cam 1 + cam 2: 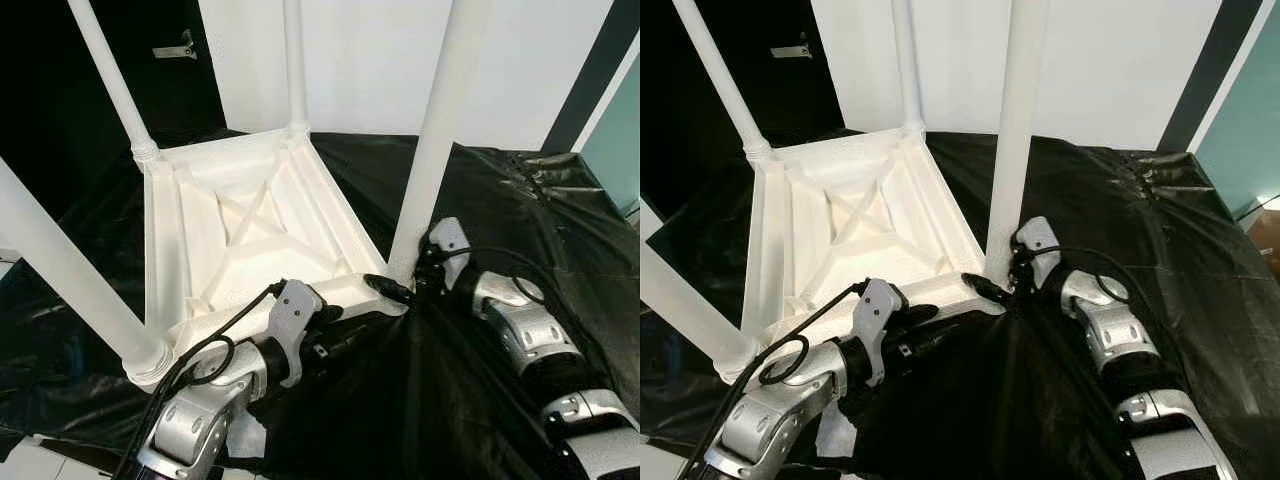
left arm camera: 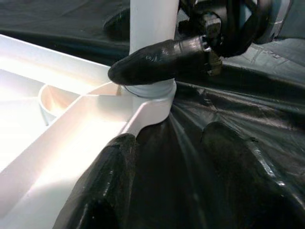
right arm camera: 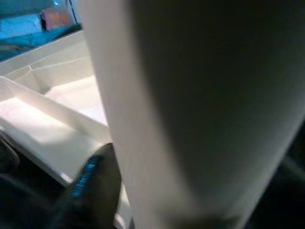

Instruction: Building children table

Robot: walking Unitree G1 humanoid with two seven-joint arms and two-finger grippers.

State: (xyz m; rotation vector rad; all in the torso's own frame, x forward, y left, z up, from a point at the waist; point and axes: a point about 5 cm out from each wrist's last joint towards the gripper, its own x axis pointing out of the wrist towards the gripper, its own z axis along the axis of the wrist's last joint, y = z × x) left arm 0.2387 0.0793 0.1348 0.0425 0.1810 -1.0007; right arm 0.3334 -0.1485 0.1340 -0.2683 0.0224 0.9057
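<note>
Upside down on the black sheet (image 1: pixel 520 210) lies the white table top (image 1: pixel 250 230), its four legs standing up from the corners. At the near right corner the right gripper (image 1: pixel 405 287) clasps the base of the leg (image 1: pixel 432 150) — one black finger (image 2: pixel 157 62) wraps its collar. The left gripper (image 2: pixel 176 157) is spread apart just beside that corner — holding nothing.

- I see the white plastic table (image 1: pixel 250 235) left of centre in the head views — upside down, ribbed underside up.
- Its four round legs (image 1: pixel 437 130) stand upright at the corners.
</note>
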